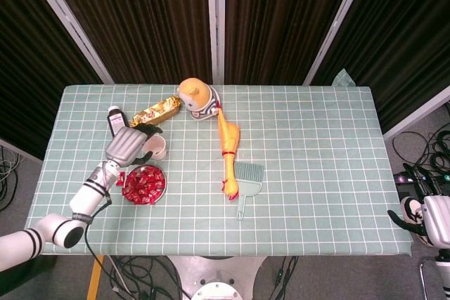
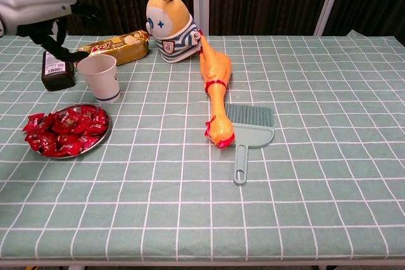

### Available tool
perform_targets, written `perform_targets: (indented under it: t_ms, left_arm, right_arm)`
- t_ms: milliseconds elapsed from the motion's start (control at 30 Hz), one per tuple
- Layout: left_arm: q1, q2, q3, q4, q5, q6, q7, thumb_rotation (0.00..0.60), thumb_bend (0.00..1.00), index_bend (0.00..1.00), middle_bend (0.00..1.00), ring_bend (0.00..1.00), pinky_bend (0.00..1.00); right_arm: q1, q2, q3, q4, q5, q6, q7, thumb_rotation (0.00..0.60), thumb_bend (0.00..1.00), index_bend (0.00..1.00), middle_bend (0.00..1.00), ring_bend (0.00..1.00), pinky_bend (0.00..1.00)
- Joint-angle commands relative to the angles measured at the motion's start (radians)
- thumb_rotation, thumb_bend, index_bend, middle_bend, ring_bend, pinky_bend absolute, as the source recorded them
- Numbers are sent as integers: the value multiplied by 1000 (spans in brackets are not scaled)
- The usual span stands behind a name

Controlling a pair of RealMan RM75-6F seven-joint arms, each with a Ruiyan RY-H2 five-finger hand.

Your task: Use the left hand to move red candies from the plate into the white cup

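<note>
Two toys (chicken (image 2: 214,80), doll (image 2: 168,24)) left of dustpan (image 2: 249,132).

Beside the matt white paper cup (image 2: 101,77), glossy red candies (image 2: 64,131) fill a shiny metal plate (image 2: 104,132) on checked cloth (image 2: 304,156).

Bright, even light; perhaps slight softness.

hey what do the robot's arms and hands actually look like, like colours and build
The left arm is white and rounded, with black bands at its joints, narrowing to a silvery grey forearm. A thin black cable runs alongside it. The left robot hand has a smooth silver-grey back and black fingers. The right robot hand shows only at the frame edge: light grey shell, black fingers.
</note>
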Motion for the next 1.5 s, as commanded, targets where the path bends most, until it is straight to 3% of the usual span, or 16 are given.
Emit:
perform_targets:
  t_ms: [33,167,333,533,1067,1300,1500]
  left_arm:
    - [79,81,50,-103,27,77,4,600,351,297,346,274,543]
    - [140,114,113,-151,73,127,19,600,295,305,346,274,535]
    - [170,98,176,-148,142,138,35,600,224,307,339,274,455]
    - [171,53,207,-99,181,110,57,600,205,307,318,263,452]
    - [136,-26,199,16,167,6,77,600,218,350,313,254,464]
    - [126,-44,192,48,163,-15,54,600,243,401,349,262,570]
    - [122,-68,191,96,177,-15,13,600,276,475,428,348,654]
  right_arm:
    - [3,-1,-1,0,-5,-3,1,600,101,54,221,80,256]
    - [4,-2,-2,0,-8,-2,1,600,101,54,221,80,256]
    - [4,1,-4,-5,-14,1,-4,600,101,54,221,80,260]
    - [0,8,-4,-15,-13,8,-11,600,101,54,221,80,265]
    - [1,9,-5,-25,-7,1,-22,600,101,54,221,80,270]
    - [3,9,-4,-25,-2,-4,-21,600,101,54,224,80,272]
    - [4,9,-4,-24,0,-8,-21,600,101,58,225,80,277]
